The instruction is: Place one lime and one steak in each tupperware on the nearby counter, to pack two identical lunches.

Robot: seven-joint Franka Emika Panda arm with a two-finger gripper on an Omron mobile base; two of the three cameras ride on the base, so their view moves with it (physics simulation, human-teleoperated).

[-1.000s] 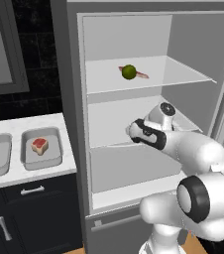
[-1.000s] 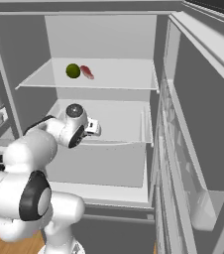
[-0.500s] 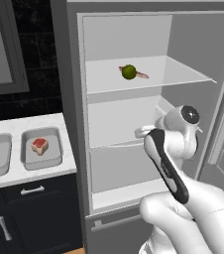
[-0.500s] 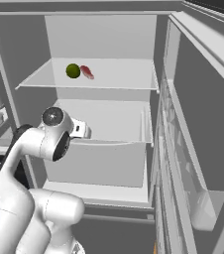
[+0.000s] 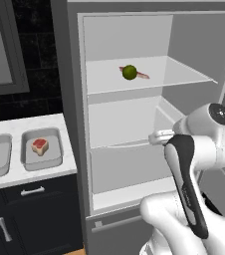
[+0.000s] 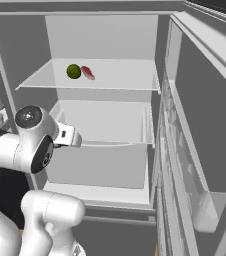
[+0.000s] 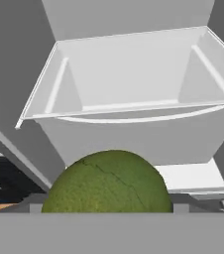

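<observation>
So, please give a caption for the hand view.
Pincer holding a lime before the open fridge drawer.

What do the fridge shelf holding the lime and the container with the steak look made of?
The shelf looks like thin translucent glass or clear plastic, pale and see-through at its edge. The container looks like matte grey plastic, though it could be metal.

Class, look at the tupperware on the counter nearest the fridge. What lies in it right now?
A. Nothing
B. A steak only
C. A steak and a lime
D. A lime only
B. The left base view shows the tupperware holding one steak and no lime; one lime sits on the fridge shelf.
</observation>
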